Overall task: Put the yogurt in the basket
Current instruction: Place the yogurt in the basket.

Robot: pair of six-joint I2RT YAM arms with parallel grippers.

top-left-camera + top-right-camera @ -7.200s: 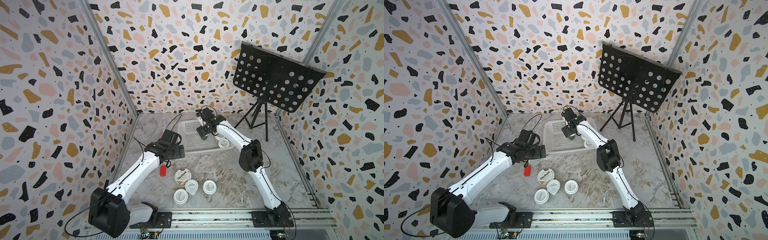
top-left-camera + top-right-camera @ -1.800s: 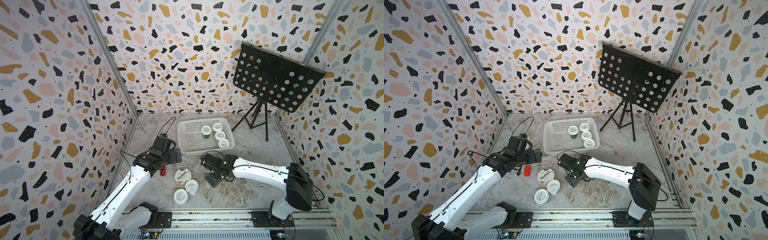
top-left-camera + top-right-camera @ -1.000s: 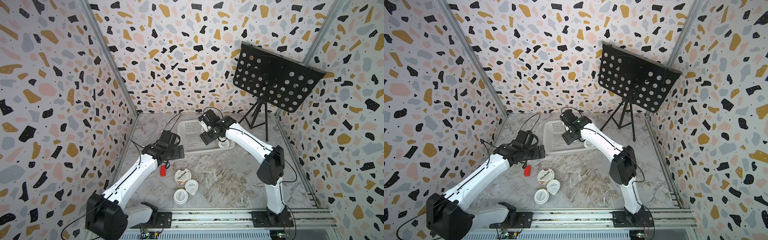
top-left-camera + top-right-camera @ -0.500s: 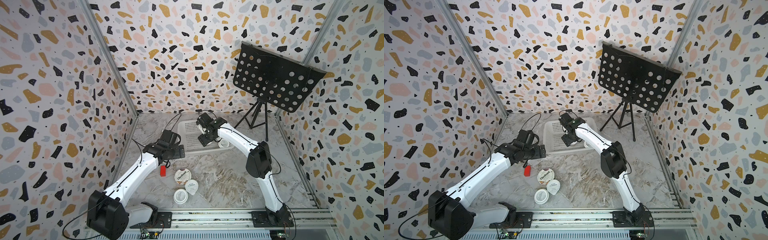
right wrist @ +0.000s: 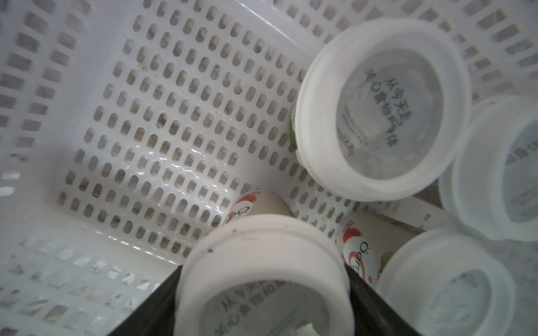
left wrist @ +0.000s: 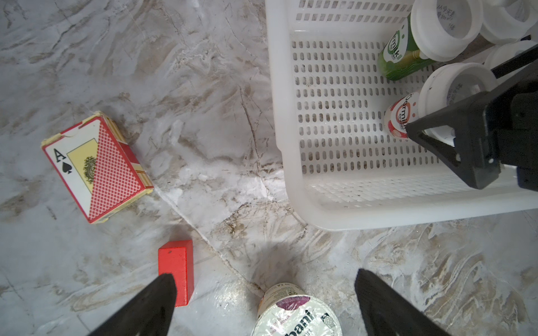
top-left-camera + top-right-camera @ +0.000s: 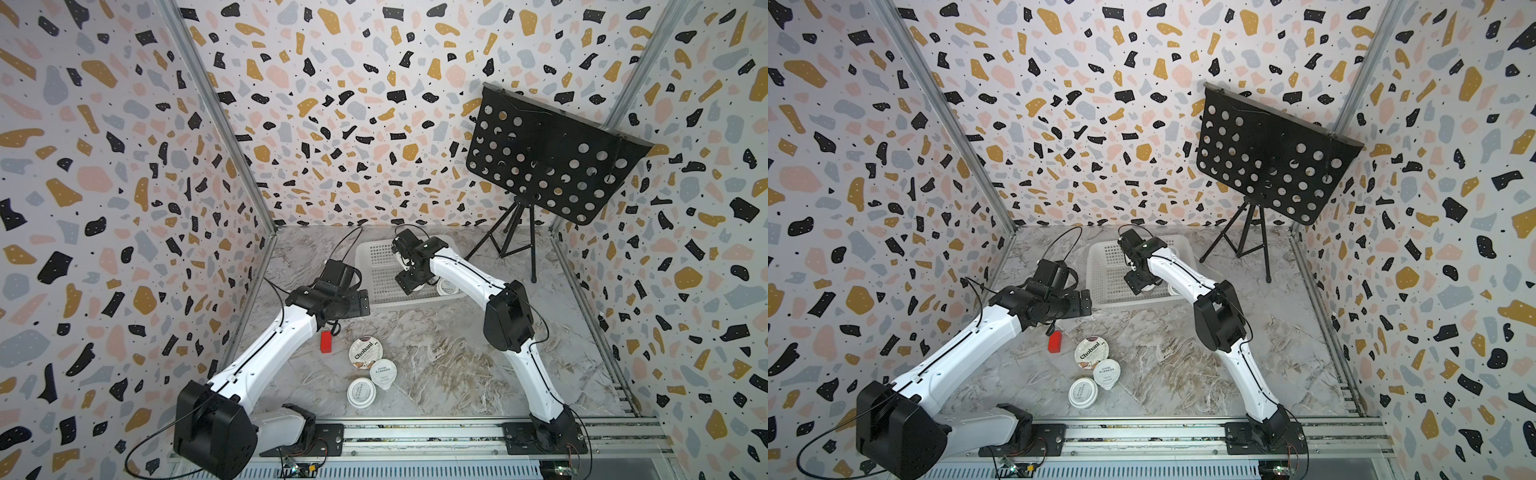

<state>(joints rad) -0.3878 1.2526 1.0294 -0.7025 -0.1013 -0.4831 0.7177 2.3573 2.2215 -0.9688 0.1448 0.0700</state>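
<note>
**Finding 1.** The table count has dropped from 4 cups to 3 in the last few seconds. Your right gripper (image 5: pixel 262 283) now sits inside the basket (image 7: pixel 374 266), with its jaws clenched on the missing yogurt cup (image 5: pixel 262 250). Whether that cup already rests on the basket floor cannot be told. Judgement: this is delivery 4, and release is the step in hand. Outside the basket, in both top views, lie the Chobani cup (image 7: pixel 365 352), the foil-tabbed cup (image 7: pixel 383 372) and a third cup (image 7: pixel 361 392), clustered close together.

**Finding 2.** The right arm mostly hides the basket contents from the top views. Your right wrist view shows 3 cups (image 5: pixel 381 107) standing beside the held one. The left wrist view shows the left gripper (image 6: pixel 265 276), released and empty, above the Chobani cup. It also shows a red block (image 6: pixel 176 272) and a card pack (image 6: pixel 96 165); the pack is not seen from above.
</note>
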